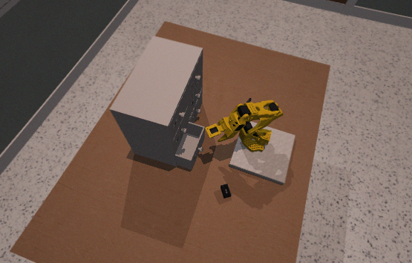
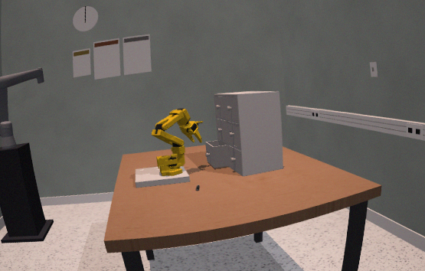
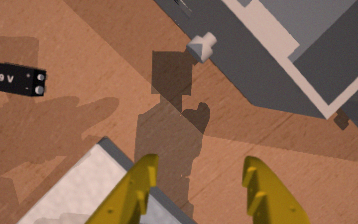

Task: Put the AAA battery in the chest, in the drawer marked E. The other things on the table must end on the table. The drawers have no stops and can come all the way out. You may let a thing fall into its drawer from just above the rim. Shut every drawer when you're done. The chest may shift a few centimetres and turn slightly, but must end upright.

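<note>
The chest stands upright. One bottom drawer is pulled well out; its label cannot be read from here. I see no battery in the visible part of its inside. A small dark, longish thing lies on the table on the far side of my arm in the top view; it could be the AAA battery, but it is too small to tell. My gripper is partly open, with nothing between its fingers, in the air just in front of the open drawer.
A black 9 V battery lies on the table, off the end of the chest with the open drawer. My arm stands on a pale base slab. The open drawer's knob sticks out toward my arm. The other drawers look shut.
</note>
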Robot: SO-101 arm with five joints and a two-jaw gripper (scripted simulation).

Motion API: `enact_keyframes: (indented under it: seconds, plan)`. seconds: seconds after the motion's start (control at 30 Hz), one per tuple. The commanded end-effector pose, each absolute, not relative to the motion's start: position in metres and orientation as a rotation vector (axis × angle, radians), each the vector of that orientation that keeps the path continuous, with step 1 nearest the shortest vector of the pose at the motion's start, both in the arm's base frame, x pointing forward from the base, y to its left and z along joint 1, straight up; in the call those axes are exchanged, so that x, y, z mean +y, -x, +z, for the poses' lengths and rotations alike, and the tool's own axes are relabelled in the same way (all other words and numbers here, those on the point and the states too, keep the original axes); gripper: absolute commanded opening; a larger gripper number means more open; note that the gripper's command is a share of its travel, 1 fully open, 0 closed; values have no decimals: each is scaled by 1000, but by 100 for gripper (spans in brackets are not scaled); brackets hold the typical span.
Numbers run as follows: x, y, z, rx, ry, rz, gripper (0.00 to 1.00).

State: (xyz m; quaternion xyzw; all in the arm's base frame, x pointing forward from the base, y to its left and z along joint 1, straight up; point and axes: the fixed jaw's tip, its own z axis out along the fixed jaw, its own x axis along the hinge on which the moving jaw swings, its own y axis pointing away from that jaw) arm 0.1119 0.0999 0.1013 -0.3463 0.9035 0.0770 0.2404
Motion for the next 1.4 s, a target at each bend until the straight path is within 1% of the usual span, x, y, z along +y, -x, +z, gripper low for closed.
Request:
enact_keyframes:
  seconds: [0.0,1.07,1.2,1.37]
  plan:
    - [99,-113,105,2471,921,216,21]
    - [99,-113,105,2471,921,216,21]
    - [101,-116,143,2328,858,271,21]
    - [97,-112,189,2147,780,332,21]
